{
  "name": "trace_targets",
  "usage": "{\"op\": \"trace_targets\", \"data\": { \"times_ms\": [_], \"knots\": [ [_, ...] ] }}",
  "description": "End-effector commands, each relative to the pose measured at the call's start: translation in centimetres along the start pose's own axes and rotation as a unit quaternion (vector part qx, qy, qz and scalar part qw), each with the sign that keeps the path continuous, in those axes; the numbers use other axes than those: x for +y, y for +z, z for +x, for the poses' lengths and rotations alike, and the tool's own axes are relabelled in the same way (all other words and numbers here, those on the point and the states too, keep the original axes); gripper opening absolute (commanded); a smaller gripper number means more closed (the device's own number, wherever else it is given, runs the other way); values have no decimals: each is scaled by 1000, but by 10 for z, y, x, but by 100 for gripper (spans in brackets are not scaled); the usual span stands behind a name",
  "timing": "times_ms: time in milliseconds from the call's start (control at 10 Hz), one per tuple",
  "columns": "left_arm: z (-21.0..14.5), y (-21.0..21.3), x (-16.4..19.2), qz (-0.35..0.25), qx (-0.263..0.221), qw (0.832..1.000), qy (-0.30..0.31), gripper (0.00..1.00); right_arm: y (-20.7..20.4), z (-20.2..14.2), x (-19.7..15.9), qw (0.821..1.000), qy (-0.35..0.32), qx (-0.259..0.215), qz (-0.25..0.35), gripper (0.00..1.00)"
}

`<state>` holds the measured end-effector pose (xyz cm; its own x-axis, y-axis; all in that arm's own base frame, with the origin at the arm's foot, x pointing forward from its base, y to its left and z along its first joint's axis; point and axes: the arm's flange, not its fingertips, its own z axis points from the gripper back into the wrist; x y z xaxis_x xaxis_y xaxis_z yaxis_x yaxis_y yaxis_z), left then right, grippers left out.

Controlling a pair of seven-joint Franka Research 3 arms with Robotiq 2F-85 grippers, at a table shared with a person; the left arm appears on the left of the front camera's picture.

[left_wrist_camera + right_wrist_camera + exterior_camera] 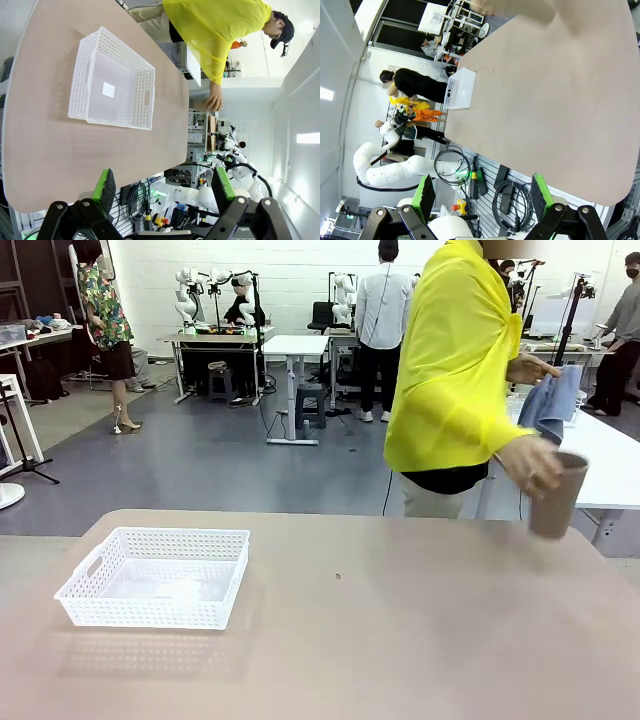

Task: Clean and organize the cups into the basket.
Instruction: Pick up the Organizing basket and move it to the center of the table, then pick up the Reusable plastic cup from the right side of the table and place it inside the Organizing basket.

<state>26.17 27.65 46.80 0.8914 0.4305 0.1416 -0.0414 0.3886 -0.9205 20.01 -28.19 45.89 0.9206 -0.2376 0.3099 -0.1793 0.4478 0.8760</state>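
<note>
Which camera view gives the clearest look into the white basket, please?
The left wrist view: it looks down into the basket, showing its floor and a white label. The front view shows the basket side-on from a low angle; the right wrist view shows the basket small and distant.

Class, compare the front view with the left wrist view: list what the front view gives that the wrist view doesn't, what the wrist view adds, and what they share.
Front view: the person's hand holds a taupe cup near the far right corner of the table; the other hand holds a blue cloth. Left wrist view: the left gripper, open and holding nothing; what the person's hand holds there is unclear. Both: the empty white basket on the table, and the person in yellow.
</note>
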Motion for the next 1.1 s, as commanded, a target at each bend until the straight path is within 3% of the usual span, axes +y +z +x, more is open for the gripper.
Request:
{"op": "trace_targets", "data": {
  "times_ms": [0,900,1000],
  "knots": [
    [-1,0,-1,-1,-3,1000,7,100,0,1,-2,1000,-3,-7,1,100],
    [0,0,0,0,0,1000,0,100,0,0,0,1000,0,0,0,100],
    [11,-7,-12,39,-10,999,-31,100,-10,6,1,994,97,59,4,100]
  ]
}}
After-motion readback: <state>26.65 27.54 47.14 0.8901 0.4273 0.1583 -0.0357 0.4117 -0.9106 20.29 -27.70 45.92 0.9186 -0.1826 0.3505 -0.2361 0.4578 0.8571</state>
